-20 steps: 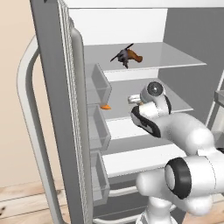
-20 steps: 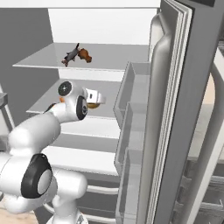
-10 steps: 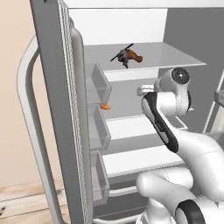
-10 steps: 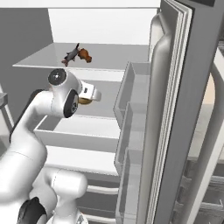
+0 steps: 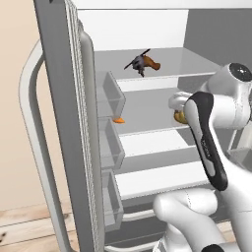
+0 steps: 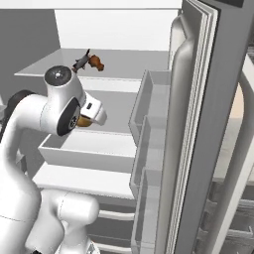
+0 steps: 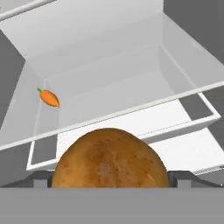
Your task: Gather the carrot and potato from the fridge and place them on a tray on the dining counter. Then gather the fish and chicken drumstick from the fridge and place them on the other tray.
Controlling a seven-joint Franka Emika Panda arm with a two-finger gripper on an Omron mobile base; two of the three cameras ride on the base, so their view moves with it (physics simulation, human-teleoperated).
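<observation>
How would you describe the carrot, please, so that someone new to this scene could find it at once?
Look into the open fridge and find its middle shelf, below the shelf with the dark fish and drumstick. The carrot lies at that shelf's left end, beside the door bins. It is small, bright orange and green-topped, unlike the big brown potato.

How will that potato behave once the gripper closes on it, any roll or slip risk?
The potato looks rounded and smooth-skinned, so it could roll on the flat fridge shelf if nudged. It seems rigid, so it should not deform. It fills the space between the gripper's wide-set jaws, so the curved sides might slip out of an off-centre grip.
</observation>
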